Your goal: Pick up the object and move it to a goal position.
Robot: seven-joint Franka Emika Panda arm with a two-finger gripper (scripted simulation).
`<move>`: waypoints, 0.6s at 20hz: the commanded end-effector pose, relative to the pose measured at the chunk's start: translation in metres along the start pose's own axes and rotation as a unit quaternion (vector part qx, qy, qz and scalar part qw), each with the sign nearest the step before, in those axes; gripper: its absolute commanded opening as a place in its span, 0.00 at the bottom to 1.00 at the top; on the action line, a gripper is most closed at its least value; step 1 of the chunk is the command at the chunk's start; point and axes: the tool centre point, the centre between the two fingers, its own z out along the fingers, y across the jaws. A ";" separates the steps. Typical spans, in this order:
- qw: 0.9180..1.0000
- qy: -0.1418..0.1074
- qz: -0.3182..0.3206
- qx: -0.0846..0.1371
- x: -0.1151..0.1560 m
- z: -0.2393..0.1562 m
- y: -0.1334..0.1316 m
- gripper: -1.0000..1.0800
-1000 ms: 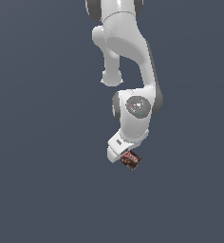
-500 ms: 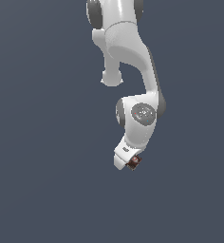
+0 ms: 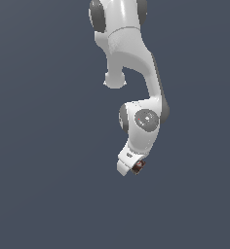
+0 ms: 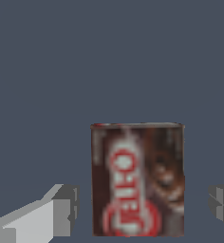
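The object point(image 4: 137, 180) is a small dark brown box with a red label and whitish lettering, and it fills the middle of the wrist view. My gripper point(image 4: 142, 204) is open. One grey finger point(image 4: 61, 211) stands on one side of the box and the other finger point(image 4: 222, 201) on the other, with a gap at each side. In the exterior view the box point(image 3: 139, 167) peeks out at the tip of the white hand point(image 3: 128, 163). The gripper point(image 3: 134, 169) is right at the box, and the hand hides its fingers and part of the box.
The white arm point(image 3: 131, 63) reaches down from the top of the exterior view. Around it there is only a plain dark grey-blue surface.
The wrist and hand have moved down and toward the exterior view's right, closing in over the box. The box has stayed nearly in place, and the hand hides more of it.
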 end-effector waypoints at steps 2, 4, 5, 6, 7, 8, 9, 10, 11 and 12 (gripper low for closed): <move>1.000 0.000 -0.001 0.000 -0.001 0.018 -0.001 0.96; 1.000 0.000 -0.002 0.000 -0.001 0.028 -0.001 0.96; 1.000 0.000 -0.002 0.000 -0.001 0.032 -0.001 0.96; 1.000 0.000 -0.002 0.000 -0.001 0.035 -0.001 0.96; 1.000 0.000 -0.002 0.000 -0.001 0.037 -0.001 0.96; 1.000 0.000 -0.002 0.000 0.000 0.039 -0.001 0.96; 1.000 0.000 -0.002 0.000 0.000 0.039 -0.001 0.96; 1.000 0.000 -0.002 0.000 0.000 0.039 0.000 0.96; 1.000 0.000 -0.002 0.000 0.000 0.039 0.000 0.96; 1.000 0.000 -0.002 0.000 0.000 0.039 0.000 0.00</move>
